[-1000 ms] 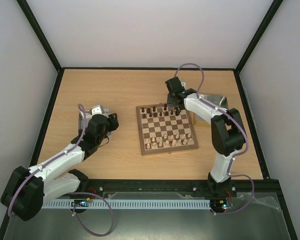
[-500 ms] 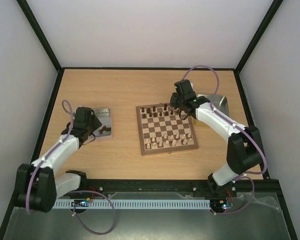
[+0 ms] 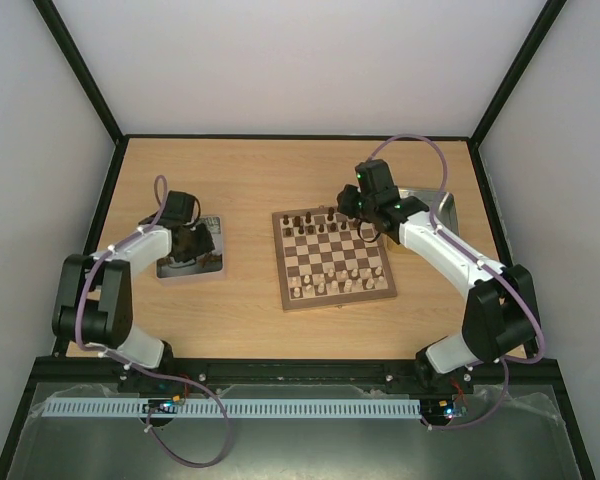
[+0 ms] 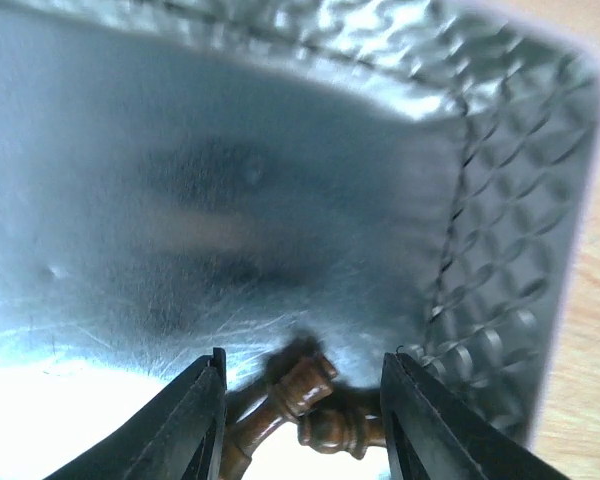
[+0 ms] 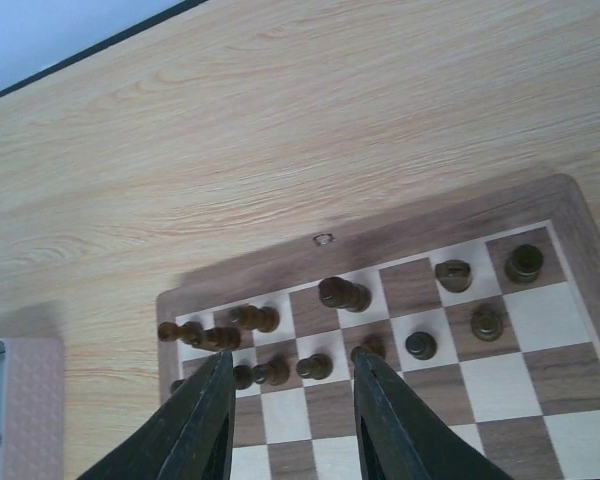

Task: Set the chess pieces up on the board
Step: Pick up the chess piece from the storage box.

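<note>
Two dark chess pieces (image 4: 305,383) lie on their sides on the floor of a shiny metal tray (image 4: 510,250), close to one of its corners, one resting against the other. The left gripper (image 4: 303,358) is down inside this tray with its jaws apart and one finger (image 4: 195,425) on either side of the pair. Whether the fingers touch the wood cannot be told. Seen from above, the tray sits on the wooden table (image 3: 250,170) to the left of the board (image 3: 332,256), well apart from it, with the left arm bent over it.

More dark chess pieces stand upright on the two far rows of the board, and at least one square in the back row is bare. Pale pieces (image 3: 330,285) fill the two near rows, and the middle squares are bare. The right gripper (image 5: 292,358) hangs above the far edge of the board, near its right corner. Its jaws are apart and hold nothing. A second tray (image 3: 442,208) lies just beyond the board's right side, partly hidden under the right arm.
</note>
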Action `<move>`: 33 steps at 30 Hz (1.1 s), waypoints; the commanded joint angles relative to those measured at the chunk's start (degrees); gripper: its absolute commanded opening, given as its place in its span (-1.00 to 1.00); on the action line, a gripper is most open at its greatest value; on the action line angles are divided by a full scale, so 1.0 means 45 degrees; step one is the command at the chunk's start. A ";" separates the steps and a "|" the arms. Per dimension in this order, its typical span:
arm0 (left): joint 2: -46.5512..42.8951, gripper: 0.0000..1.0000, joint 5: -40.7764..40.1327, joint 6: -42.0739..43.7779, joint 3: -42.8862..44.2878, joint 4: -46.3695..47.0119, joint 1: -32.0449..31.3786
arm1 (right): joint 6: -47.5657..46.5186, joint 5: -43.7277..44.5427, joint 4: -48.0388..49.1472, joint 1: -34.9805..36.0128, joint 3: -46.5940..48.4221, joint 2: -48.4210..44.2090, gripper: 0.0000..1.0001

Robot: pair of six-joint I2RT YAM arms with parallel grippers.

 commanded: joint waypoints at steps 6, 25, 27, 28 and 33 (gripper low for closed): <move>0.0931 -0.08 0.0473 0.0304 0.0312 -0.1667 -0.0024 | 0.0313 -0.0605 0.0492 0.0039 -0.0215 -0.0238 -0.37; 0.1234 -0.77 -0.0338 0.0197 0.0586 -0.1502 -0.0294 | 0.0405 -0.0994 0.0888 0.0079 -0.0639 -0.0332 -0.38; 0.0947 -0.81 -0.0569 0.0099 0.0586 -0.1317 -0.0294 | 0.0412 -0.1022 0.0935 0.0068 -0.0656 -0.0356 -0.38; 0.0810 -0.83 -0.0731 0.0054 0.0586 -0.1248 -0.0294 | 0.0425 -0.1030 0.0954 0.0068 -0.0672 -0.0371 -0.38; -0.0201 -0.85 -0.1392 -0.0140 0.0424 -0.0899 -0.0313 | 0.0480 -0.1166 0.1128 0.0068 -0.0811 -0.0456 -0.38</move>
